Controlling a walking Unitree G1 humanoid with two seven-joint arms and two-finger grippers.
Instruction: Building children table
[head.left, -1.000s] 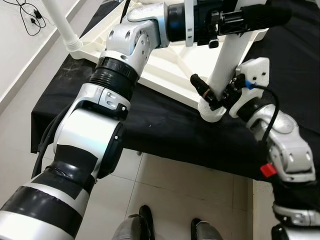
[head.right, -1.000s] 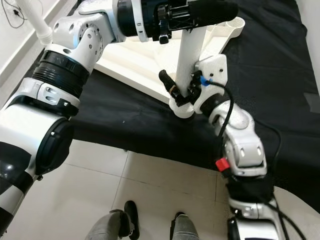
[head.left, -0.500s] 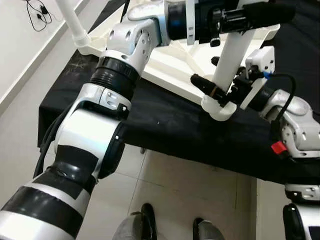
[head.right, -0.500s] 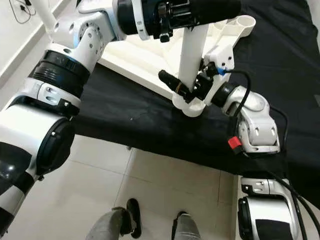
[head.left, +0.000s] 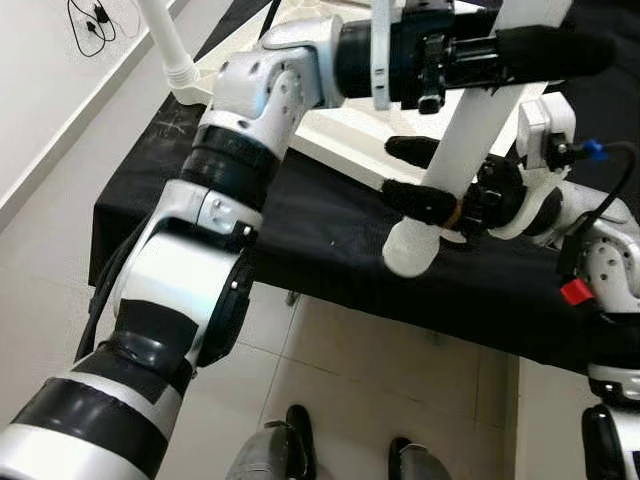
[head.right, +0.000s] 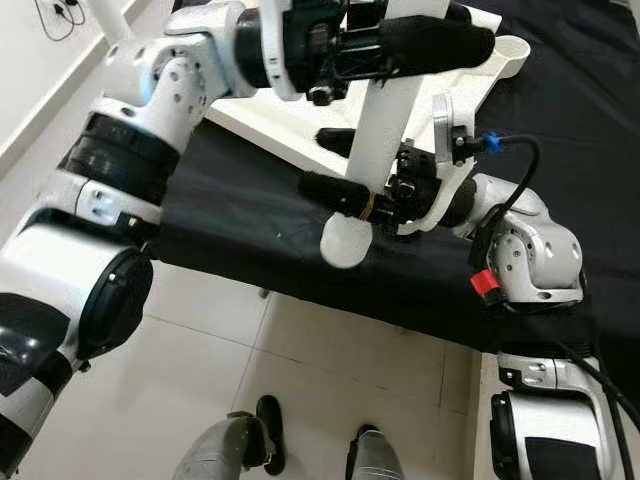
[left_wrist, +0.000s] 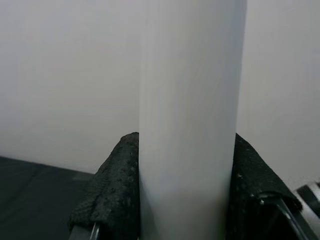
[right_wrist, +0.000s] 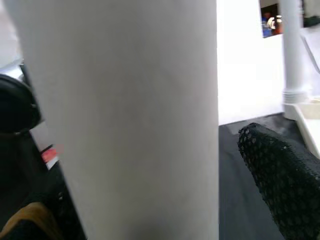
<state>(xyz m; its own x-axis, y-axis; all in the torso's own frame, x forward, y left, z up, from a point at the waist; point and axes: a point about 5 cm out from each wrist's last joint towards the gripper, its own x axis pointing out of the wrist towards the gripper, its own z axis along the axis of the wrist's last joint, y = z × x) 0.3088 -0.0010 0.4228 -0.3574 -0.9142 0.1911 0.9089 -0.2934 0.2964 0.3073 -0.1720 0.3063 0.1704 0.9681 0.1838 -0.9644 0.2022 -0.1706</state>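
A white table leg (head.left: 470, 120) slants over the front of the black-covered bench, its rounded end (head.left: 410, 250) lifted off the cloth and pointing towards me. My left gripper (head.left: 520, 50) is shut on the leg's upper part; its black pads (left_wrist: 112, 195) press both sides of the leg (left_wrist: 187, 125). My right gripper (head.left: 435, 175) is open around the lower part, one finger (head.left: 415, 150) above and one below. The leg (right_wrist: 125, 125) stands right against that wrist camera, with a black finger (right_wrist: 280, 175) beside it. The white tabletop (head.right: 270, 110) lies upside down behind, with an open socket (head.right: 510, 47).
A second white leg (head.left: 165, 40) stands fitted at the tabletop's far left corner. The black cloth (head.left: 330, 230) ends at a front edge above the tiled floor (head.left: 400, 370). My feet (head.left: 290, 440) stand just below it. A cable (head.left: 95, 15) lies by the wall on the left.
The leg's lower end has lifted off the cloth and swung forward. My right gripper has turned about the leg and its arm has shifted right. The camera has moved a little.
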